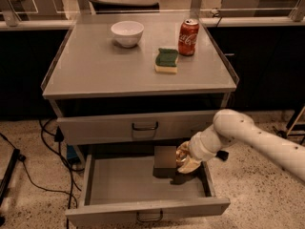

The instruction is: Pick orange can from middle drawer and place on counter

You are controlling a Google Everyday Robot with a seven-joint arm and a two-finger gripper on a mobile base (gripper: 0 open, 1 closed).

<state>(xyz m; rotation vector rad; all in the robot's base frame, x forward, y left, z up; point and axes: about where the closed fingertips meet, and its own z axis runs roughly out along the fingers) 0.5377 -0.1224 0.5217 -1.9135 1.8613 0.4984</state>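
The orange can (184,157) is a shiny golden can at the right back of the open middle drawer (128,182), lifted a little off the drawer floor. My gripper (175,159) is at the end of the white arm (248,137), which reaches in from the right. It is shut on the orange can, with a dark grey patch (165,157) to the can's left. The counter (95,66) is the cabinet's grey top above.
On the counter stand a white bowl (127,33), a green-and-yellow sponge (167,60) and a red Coca-Cola can (188,37). The upper drawer (143,126) is closed just above my gripper. Cables (28,175) lie on the floor at left.
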